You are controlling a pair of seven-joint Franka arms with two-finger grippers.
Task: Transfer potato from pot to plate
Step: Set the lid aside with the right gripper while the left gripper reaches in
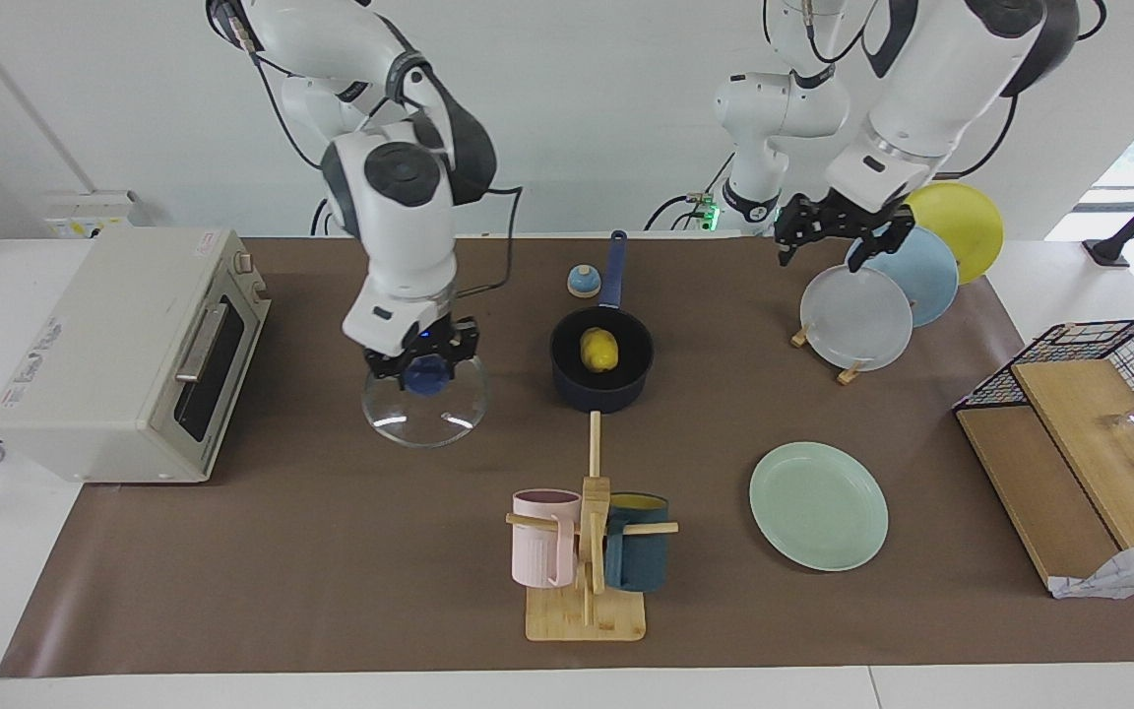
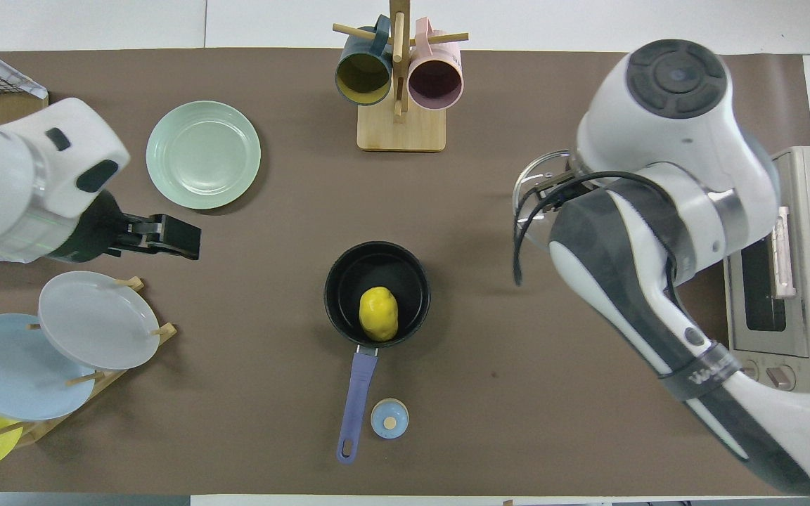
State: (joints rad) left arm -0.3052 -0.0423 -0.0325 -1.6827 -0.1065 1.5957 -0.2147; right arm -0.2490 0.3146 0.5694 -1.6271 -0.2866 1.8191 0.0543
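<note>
The yellow potato (image 1: 598,349) lies in the navy pot (image 1: 616,389), which is uncovered; both also show in the overhead view, potato (image 2: 378,313) and pot (image 2: 349,281). The pot's blue handle (image 2: 356,393) points toward the robots. The mint-green plate (image 1: 818,505) lies bare on the mat, farther from the robots and toward the left arm's end (image 2: 203,154). My right gripper (image 1: 424,379) is shut on the blue knob of a glass lid (image 1: 424,418), held well above the mat between pot and toaster oven. My left gripper (image 1: 838,236) hangs over the plate rack.
A toaster oven (image 1: 124,354) stands at the right arm's end. A mug rack (image 1: 587,551) stands farther out than the pot. A rack of grey-white, blue and yellow plates (image 1: 857,317) and a wire basket (image 1: 1079,433) are at the left arm's end. A small blue knobbed disc (image 1: 582,282) lies beside the pot handle.
</note>
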